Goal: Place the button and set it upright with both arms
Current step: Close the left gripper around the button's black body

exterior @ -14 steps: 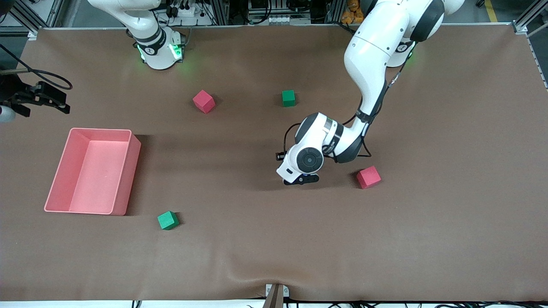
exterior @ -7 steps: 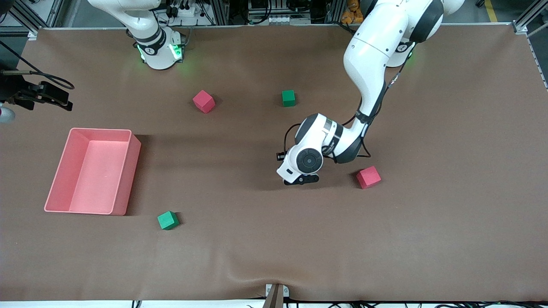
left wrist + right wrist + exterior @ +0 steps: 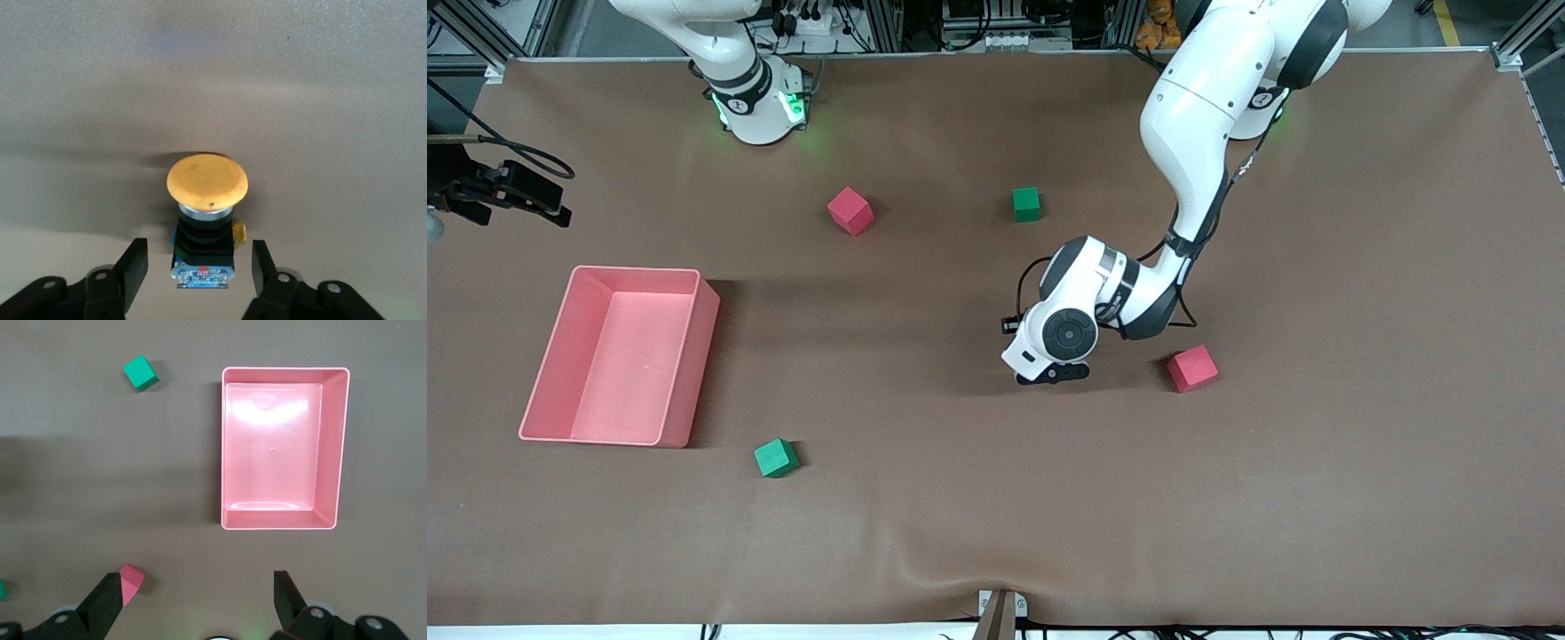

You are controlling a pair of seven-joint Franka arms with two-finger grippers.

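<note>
The button point(image 3: 207, 200) has a round orange cap and a black body with a blue contact block at its foot. It rests on the brown table with the cap turned away from my left gripper. My left gripper point(image 3: 199, 257) is open, one finger on each side of the button's foot, with a gap on both sides. In the front view the left gripper point(image 3: 1054, 372) is low over the middle of the table and the button is hidden under the wrist. My right gripper point(image 3: 197, 587) is open and empty, held high at the right arm's end of the table point(image 3: 516, 191).
A pink bin point(image 3: 703, 356) stands toward the right arm's end and also shows in the right wrist view point(image 3: 337, 447). Red cubes point(image 3: 1192, 368) point(image 3: 850, 211) and green cubes point(image 3: 1026, 204) point(image 3: 775, 458) lie scattered on the brown table.
My right gripper has drifted a little toward the robots' side along the table's edge. The left arm and the button have stayed put.
</note>
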